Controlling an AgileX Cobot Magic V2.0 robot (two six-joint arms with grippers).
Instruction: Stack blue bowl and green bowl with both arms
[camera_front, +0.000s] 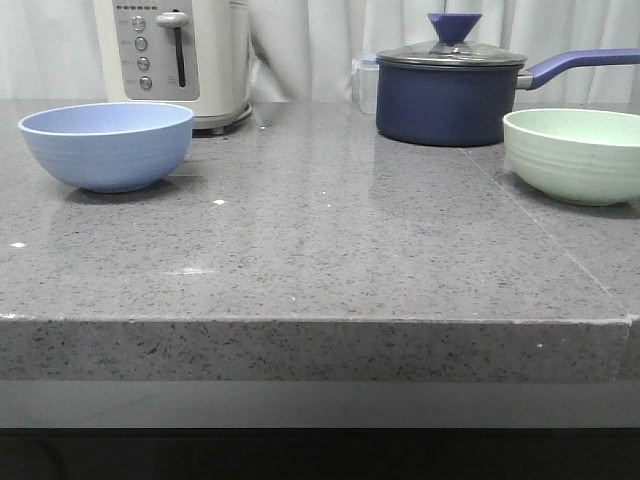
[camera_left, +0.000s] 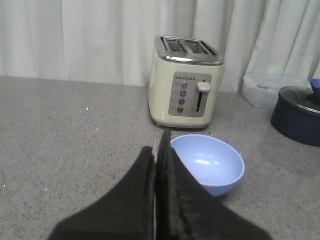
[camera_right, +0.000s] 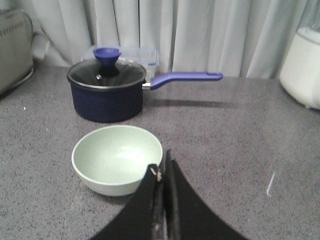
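Note:
The blue bowl (camera_front: 107, 145) stands upright and empty at the far left of the grey counter; the left wrist view shows the same blue bowl (camera_left: 210, 169) too. At the far right stands the green bowl (camera_front: 574, 153), also empty, seen again as the green bowl (camera_right: 117, 157) from the right wrist. My left gripper (camera_left: 159, 150) is shut with nothing in it, hovering short of the blue bowl. My right gripper (camera_right: 162, 167) is shut and empty, well above the green bowl's height. Neither arm shows in the front view.
A cream toaster (camera_front: 175, 55) stands behind the blue bowl. A dark navy lidded saucepan (camera_front: 450, 95) with a long handle sits behind the green bowl, a clear plastic box (camera_right: 145, 57) behind it. A white appliance (camera_right: 302, 67) stands at the back. Curtains hang behind the counter (camera_front: 320, 240).

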